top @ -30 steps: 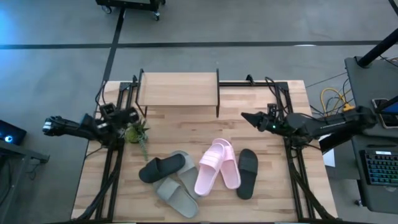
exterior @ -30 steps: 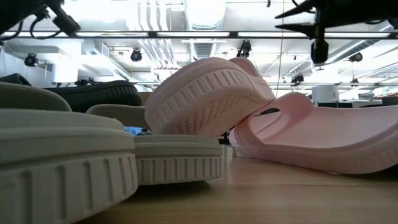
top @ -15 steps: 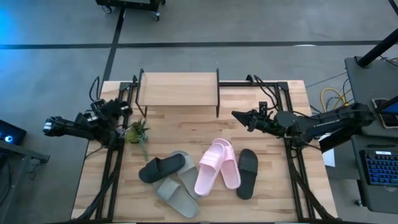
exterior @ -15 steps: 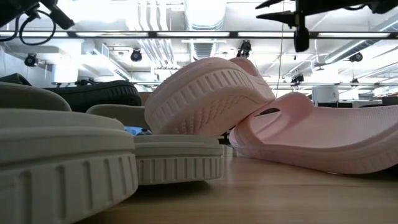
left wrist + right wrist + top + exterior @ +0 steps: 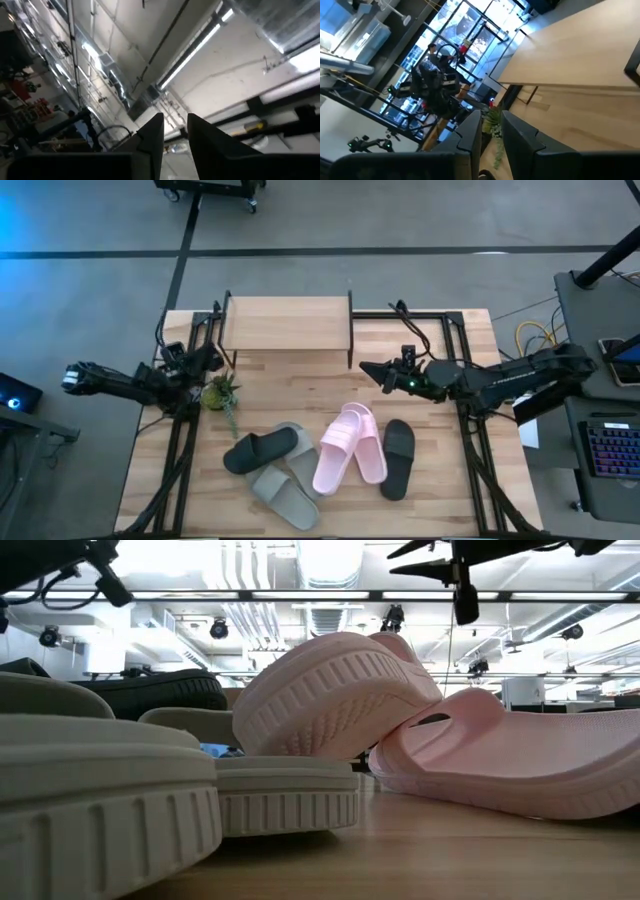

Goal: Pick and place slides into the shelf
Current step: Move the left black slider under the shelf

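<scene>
- We see our right gripper (image 5: 366, 368) above the table, fingers a narrow gap apart and empty; the pink slides (image 5: 349, 445) lie just ahead and below it, long axes running roughly away from the shelf (image 5: 287, 324).
- Our left gripper (image 5: 212, 356) is moving at the table edge, fingers slightly apart, farther from the pink pair.
- The low view shows one pink slide (image 5: 335, 695) propped tilted on its mate; the high view hides that.

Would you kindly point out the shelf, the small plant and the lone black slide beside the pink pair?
shelf (image 5: 285, 323), high view, middle of plank top.
small plant (image 5: 217, 393), high view, leafy head.
black slide (image 5: 398, 445), high view, its strap.
</scene>
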